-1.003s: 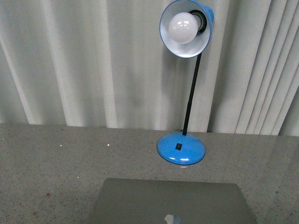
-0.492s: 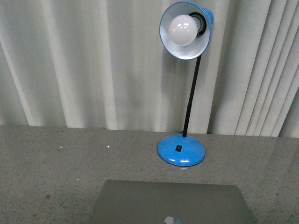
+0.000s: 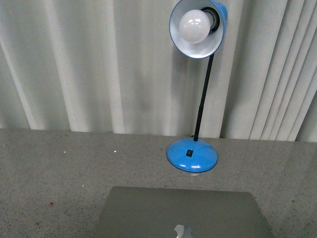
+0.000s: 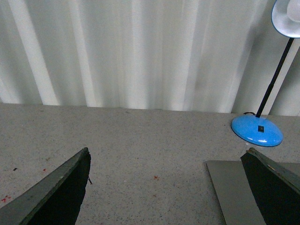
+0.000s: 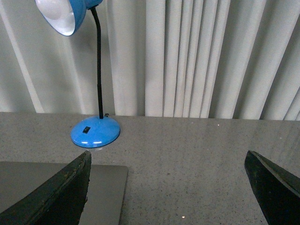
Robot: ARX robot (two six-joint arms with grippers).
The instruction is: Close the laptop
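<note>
The laptop (image 3: 181,210) lies at the near edge of the front view, its silver-grey lid facing up with a shiny logo at the bottom edge; the screen and keys are hidden. Neither arm shows in the front view. My left gripper (image 4: 166,187) is open and empty above the bare table, with the laptop's lid corner (image 4: 234,190) just inside one of its fingers (image 4: 274,185). My right gripper (image 5: 168,187) is open and empty above the table, with the laptop's other corner (image 5: 108,187) next to one of its fingers (image 5: 61,192).
A blue desk lamp (image 3: 192,154) with a black stem and a white bulb stands just behind the laptop; it also shows in the left wrist view (image 4: 257,130) and the right wrist view (image 5: 95,131). The grey speckled table (image 3: 54,173) runs back to white vertical blinds (image 3: 99,64).
The front view has shifted slightly: the laptop lid and lamp sit a little differently in the picture, the lid's far edge a touch higher. Nothing else has moved.
</note>
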